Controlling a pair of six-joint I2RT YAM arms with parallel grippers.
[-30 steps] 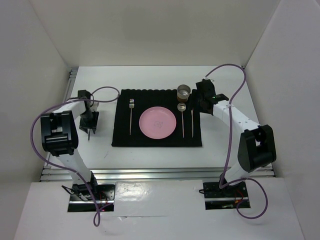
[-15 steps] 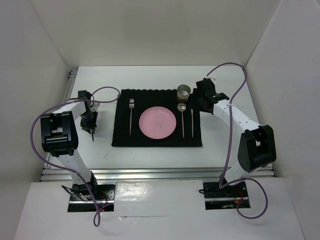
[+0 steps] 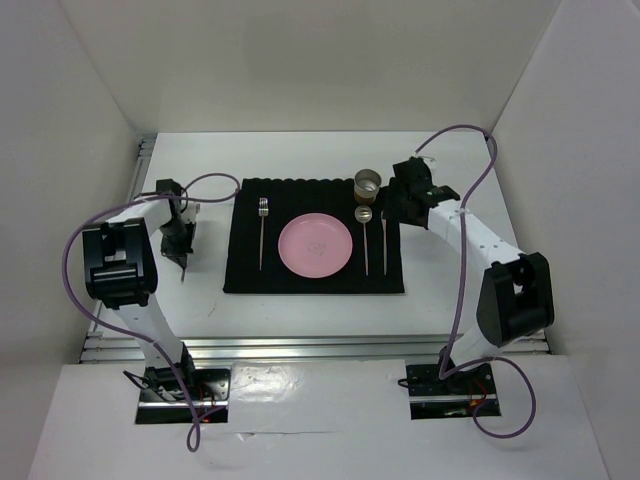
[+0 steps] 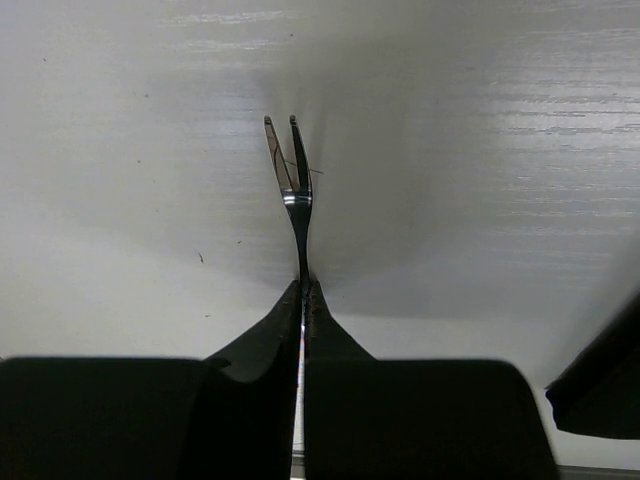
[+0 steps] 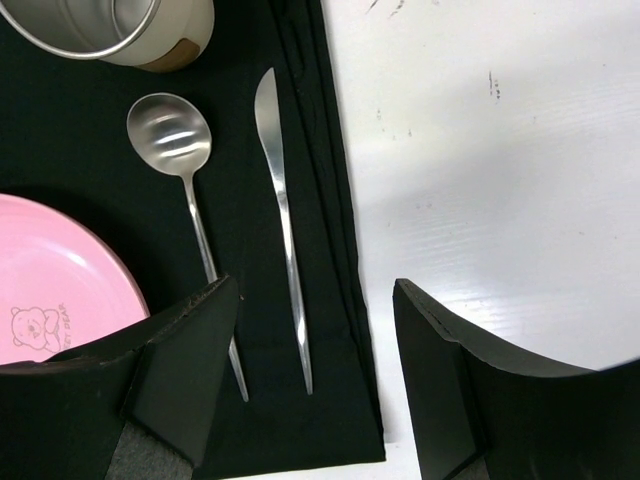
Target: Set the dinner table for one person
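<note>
From above, the table (image 3: 300, 310) lies under both grippers: left gripper (image 3: 181, 252) beside the mat (image 3: 310, 280), right gripper (image 3: 392, 205) over its edge. Left wrist: the jaws pinch a fork (image 4: 297, 190) that points ahead of them. Right wrist: the jaws stand spread, a knife (image 5: 280, 190) below between them.

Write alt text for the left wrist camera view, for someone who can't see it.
The left claw is shut on the handle of a small two-tined fork, whose tines point away from the camera. Behind it lies the white dinner table.
</note>
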